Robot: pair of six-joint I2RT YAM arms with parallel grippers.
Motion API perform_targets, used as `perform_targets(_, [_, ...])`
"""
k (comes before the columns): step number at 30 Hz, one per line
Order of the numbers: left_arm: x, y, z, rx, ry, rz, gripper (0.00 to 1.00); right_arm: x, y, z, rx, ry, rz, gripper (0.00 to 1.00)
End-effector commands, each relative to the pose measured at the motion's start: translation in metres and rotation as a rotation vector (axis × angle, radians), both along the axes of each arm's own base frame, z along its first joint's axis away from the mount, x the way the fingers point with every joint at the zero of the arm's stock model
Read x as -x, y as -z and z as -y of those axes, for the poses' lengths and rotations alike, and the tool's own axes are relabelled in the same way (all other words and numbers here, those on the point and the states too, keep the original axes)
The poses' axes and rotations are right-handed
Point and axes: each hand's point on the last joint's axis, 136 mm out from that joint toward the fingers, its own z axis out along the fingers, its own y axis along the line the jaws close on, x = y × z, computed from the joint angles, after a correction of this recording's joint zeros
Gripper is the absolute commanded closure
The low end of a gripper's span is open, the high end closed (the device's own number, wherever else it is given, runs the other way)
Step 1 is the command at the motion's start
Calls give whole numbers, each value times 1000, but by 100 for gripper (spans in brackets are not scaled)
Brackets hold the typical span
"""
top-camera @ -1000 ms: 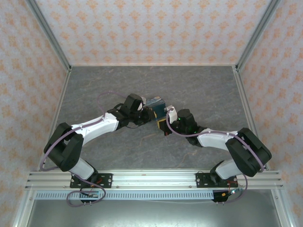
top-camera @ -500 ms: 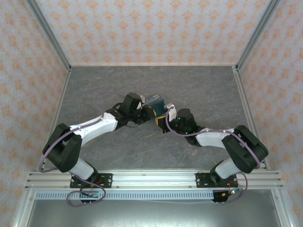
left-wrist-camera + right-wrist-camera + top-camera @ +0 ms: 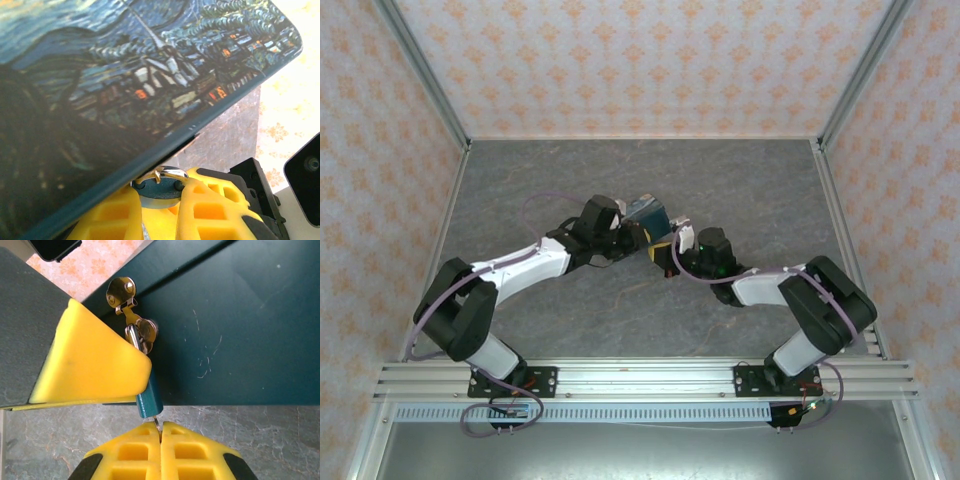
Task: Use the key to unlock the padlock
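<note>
Padlock (image 3: 149, 399), one, teal, on one painted box (image 3: 125, 75), left jaws clamped on it, right jaws pinching one key (image 3: 158, 424).

**Item Count**

Two arms are recorded: left arm (image 3: 525, 268) and right arm (image 3: 760, 288). Two claws are fitted: left claw (image 3: 159, 192) and right claw (image 3: 161, 432). Two yellow fingers (image 3: 180, 437) are carried by each claw, four in total. One padlock (image 3: 149, 399), one key (image 3: 158, 425), one painted box (image 3: 225, 315) and one brass hasp (image 3: 121, 294) are counted. One tabletop (image 3: 750, 190) is provided.
</note>
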Motion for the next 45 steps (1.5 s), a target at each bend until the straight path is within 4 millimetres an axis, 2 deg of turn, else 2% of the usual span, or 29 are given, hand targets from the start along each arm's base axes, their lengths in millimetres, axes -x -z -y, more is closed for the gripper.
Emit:
perform_targets(1, [8,10,15,19,65,-14,89,-7,-6,-3,-53,28,32,100])
perform_targets(10, [-3,20,11,-8,32,9,76,-13,20,-3,-89,86,-66,100])
perform_targets(14, [-4,22,2,-33,11,11,64,-13,32,-3,-103,105,-110,100])
perform_targets(19, [-4,16,-20,-43,-51,40,43,-13,38,-7,-133,108,-158,100])
perform_targets(23, [-5,3,-33,-25,-89,77,36,-13,40,-9,-140,110,-190,100])
perform_targets(28, [-7,3,-35,57,-140,74,37,-11,38,-16,-183,101,-252,100])
perform_targets(34, [-13,17,-31,178,-212,61,43,-12,30,-24,-242,106,-329,100])
perform_targets(45, [-18,39,-30,178,-236,51,50,-16,21,-31,-290,114,-400,100])
